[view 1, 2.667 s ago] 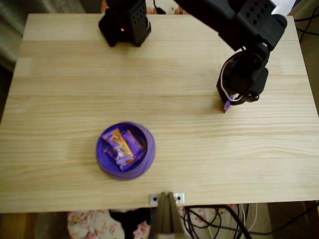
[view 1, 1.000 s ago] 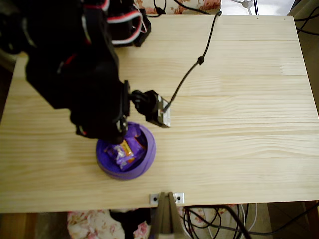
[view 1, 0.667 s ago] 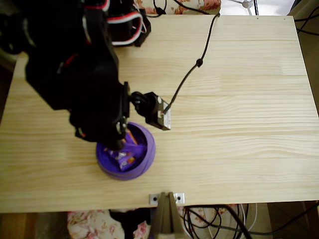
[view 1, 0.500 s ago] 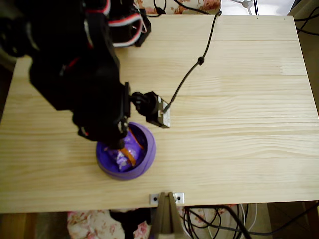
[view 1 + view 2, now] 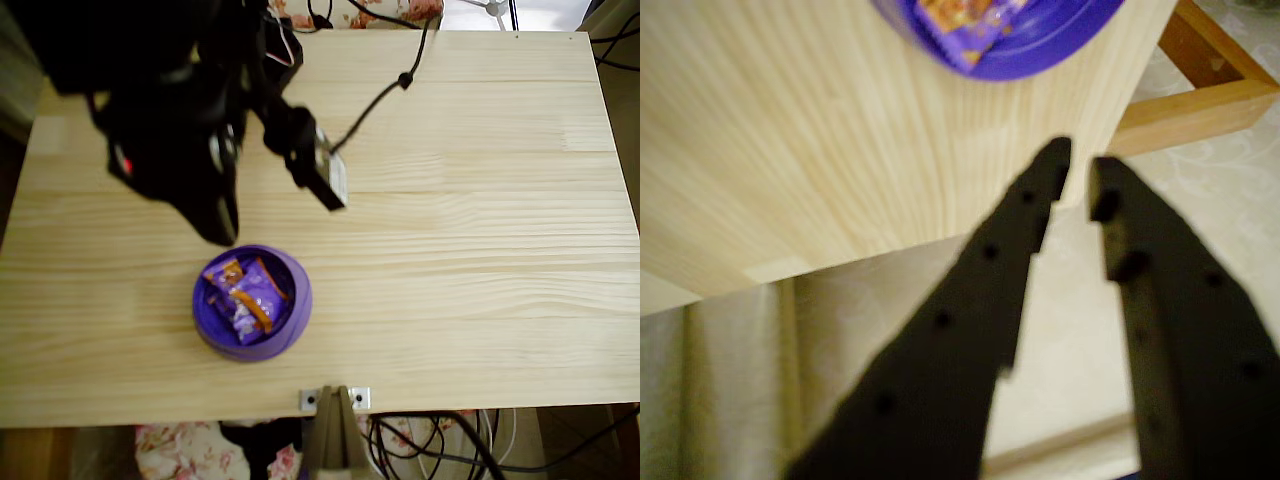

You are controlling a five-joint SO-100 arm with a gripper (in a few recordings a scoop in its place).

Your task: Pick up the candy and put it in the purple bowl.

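The purple bowl (image 5: 205,325) sits near the table's front edge, left of centre. The candy (image 5: 260,294), plain purple with a thin orange edge, lies inside it on top of two other candies, one orange and one purple with white print. My black gripper (image 5: 221,230) hangs blurred just behind the bowl, above the table. In the wrist view the gripper (image 5: 1080,165) is open by a narrow gap with nothing between its fingers. The purple bowl (image 5: 1040,55) shows there at the top edge with wrappers in it.
The light wooden table (image 5: 470,250) stretches bare to the right of the bowl. A small camera box (image 5: 326,182) on a black cable juts from the arm. A metal bracket (image 5: 335,398) is fixed at the table's front edge.
The gripper carried the candy from the right side to the bowl, let it go there, then rose and pulled back. The candy now lies in the bowl.
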